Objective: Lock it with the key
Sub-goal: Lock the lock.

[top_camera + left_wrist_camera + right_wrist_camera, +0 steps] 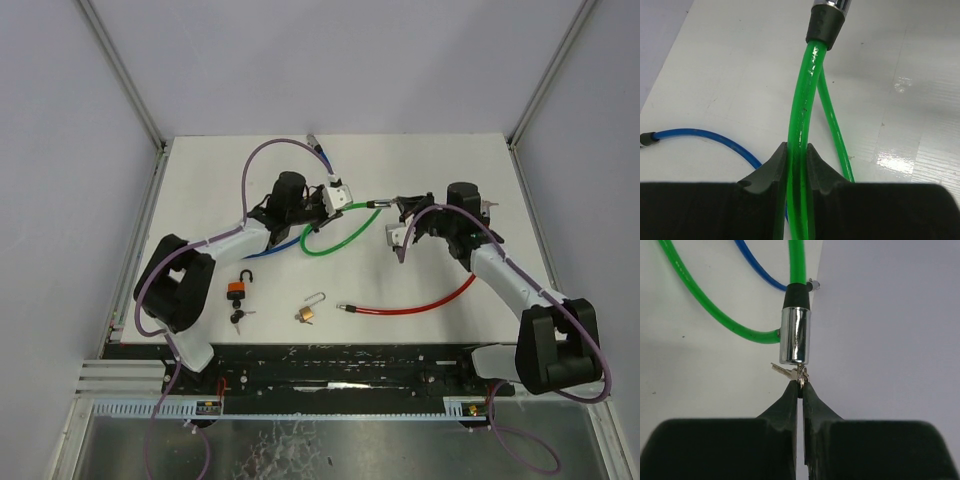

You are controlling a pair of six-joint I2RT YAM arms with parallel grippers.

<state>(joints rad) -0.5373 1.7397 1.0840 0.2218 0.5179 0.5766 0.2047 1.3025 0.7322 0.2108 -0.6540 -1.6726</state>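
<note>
My left pincer is closed tight around the green cable. My right pincer pinches the key at the end of the chrome lock cylinder, over the middle of the table, well apart from every edge.

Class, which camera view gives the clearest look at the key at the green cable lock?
The right wrist view: the key is pinched in the right gripper, just under the silver lock barrel. The top view leaves it too small to see; the left wrist view shows the green cable and barrel end, no key.
</note>
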